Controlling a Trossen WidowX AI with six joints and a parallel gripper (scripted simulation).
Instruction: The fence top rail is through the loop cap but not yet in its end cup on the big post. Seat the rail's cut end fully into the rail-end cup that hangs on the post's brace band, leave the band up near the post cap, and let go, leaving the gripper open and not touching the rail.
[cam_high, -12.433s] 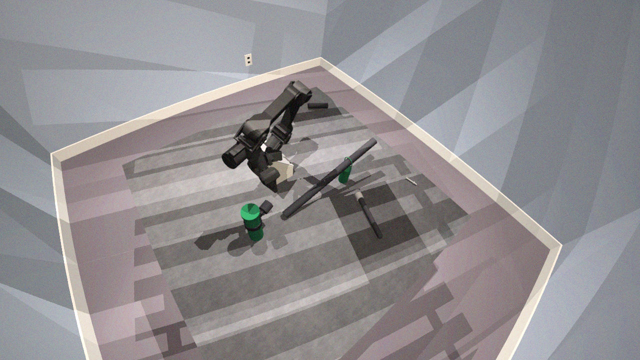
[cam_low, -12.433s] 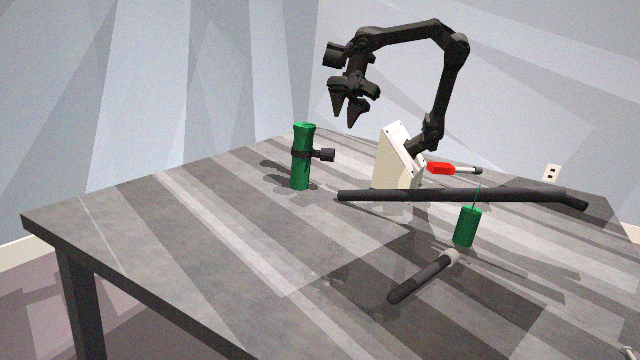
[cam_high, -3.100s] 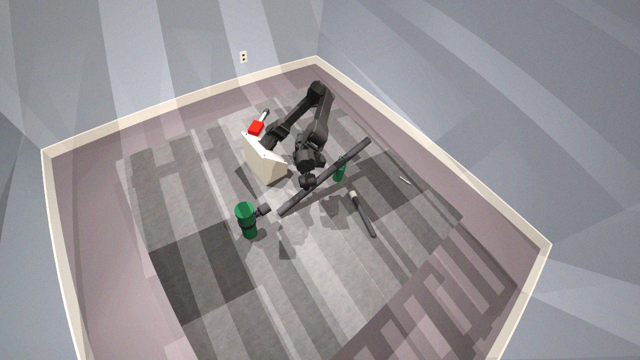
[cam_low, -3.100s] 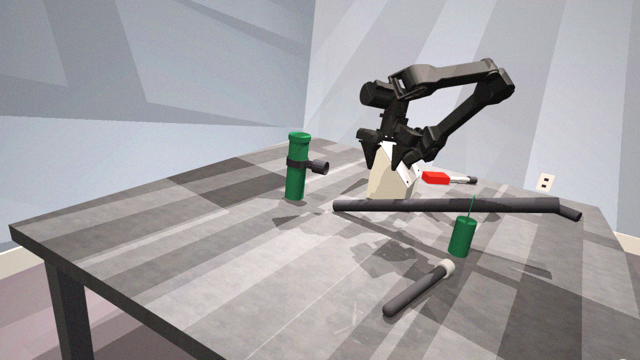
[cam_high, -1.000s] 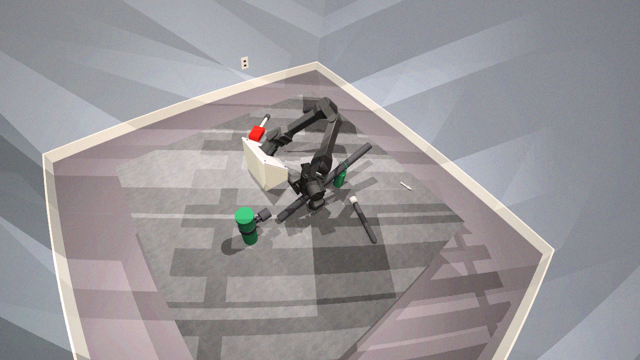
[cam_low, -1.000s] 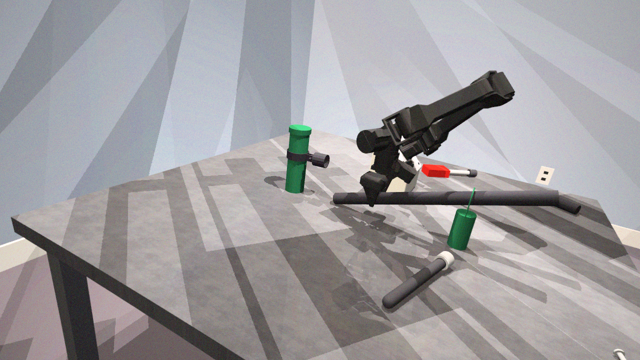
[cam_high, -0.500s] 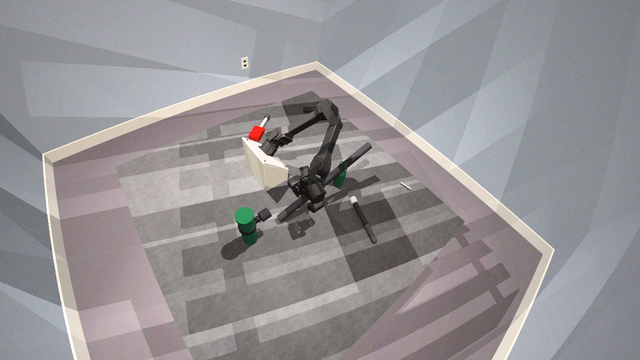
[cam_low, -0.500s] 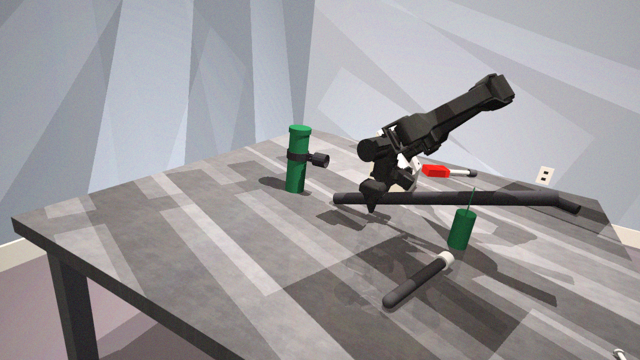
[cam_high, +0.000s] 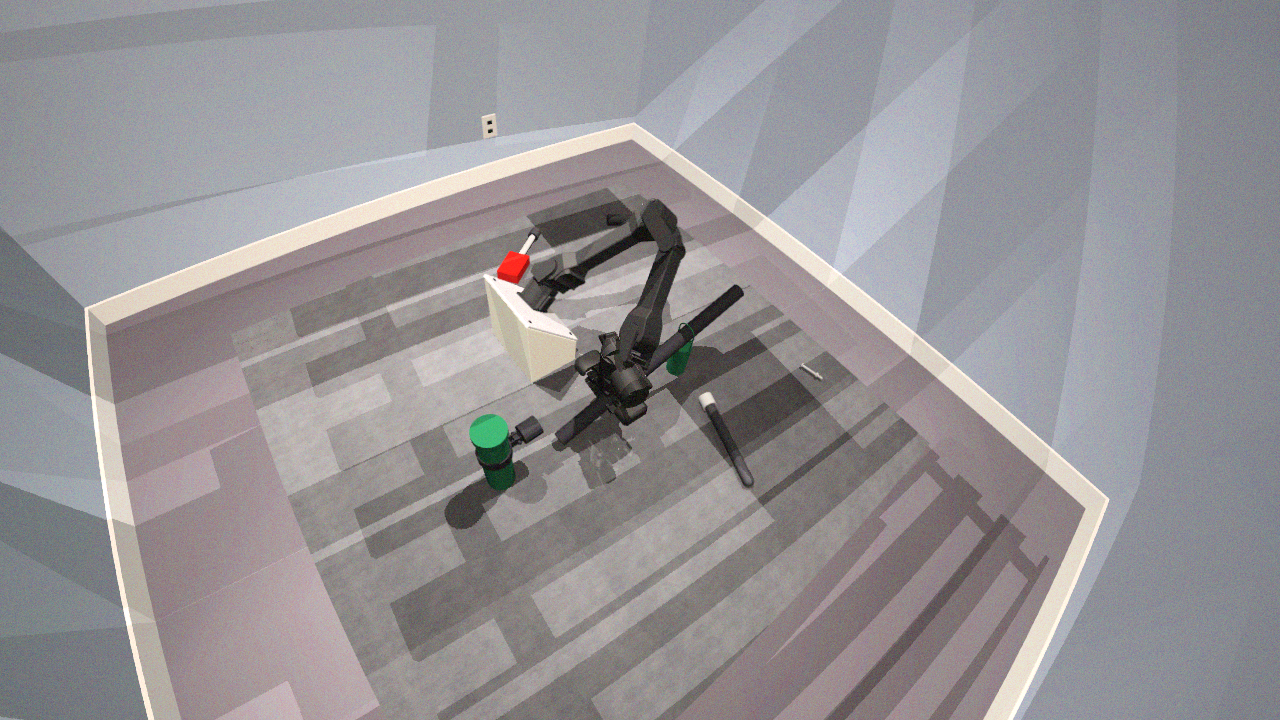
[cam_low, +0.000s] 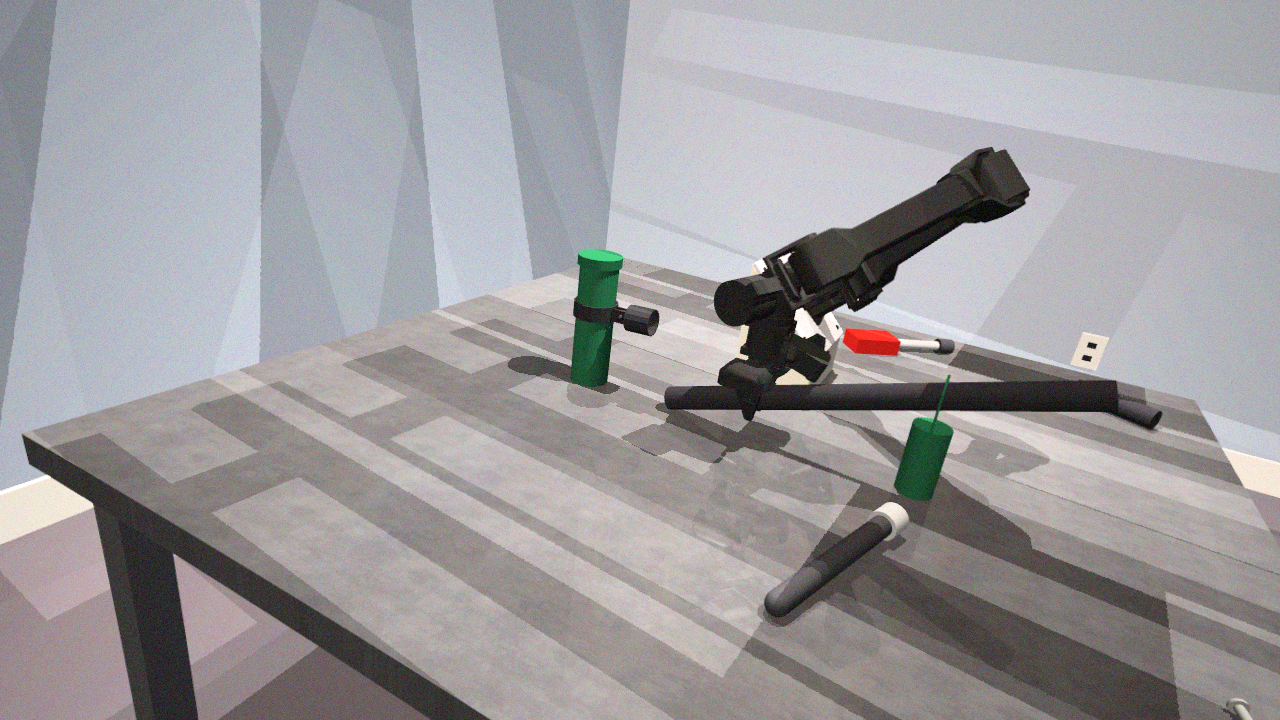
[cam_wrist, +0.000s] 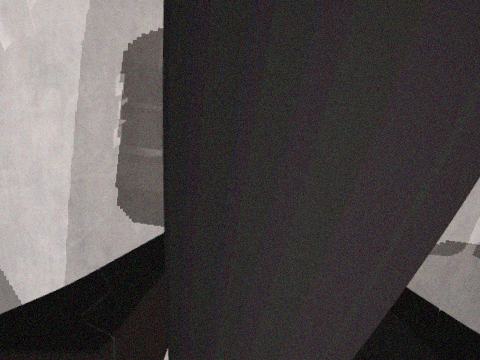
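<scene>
The dark rail (cam_high: 580, 422) (cam_low: 877, 396) (cam_wrist: 280, 125) runs through the thin green loop (cam_low: 942, 398) above the small green post (cam_high: 677, 360) (cam_low: 921, 461). Its cut end is apart from the dark rail-end cup (cam_high: 529, 429) (cam_low: 640, 319), whose mouth faces the rail side. The cup hangs on the black band (cam_high: 494, 465) (cam_low: 590, 310) around the big green post (cam_high: 500, 476) (cam_low: 591, 358), some way below its cap (cam_high: 489, 431) (cam_low: 599, 257). My gripper (cam_high: 613, 394) (cam_low: 756, 394) (cam_wrist: 259, 251) is shut on the rail near its cut end; the rail fills the wrist view between the fingers.
A dark tube with a white collar (cam_high: 729, 443) (cam_low: 827, 564) lies in front of the small post. A cream box (cam_high: 510, 335) stands near the arm, with a red block tool (cam_high: 512, 265) (cam_low: 870, 342) behind it. A small pale bolt (cam_high: 810, 371) lies to the right.
</scene>
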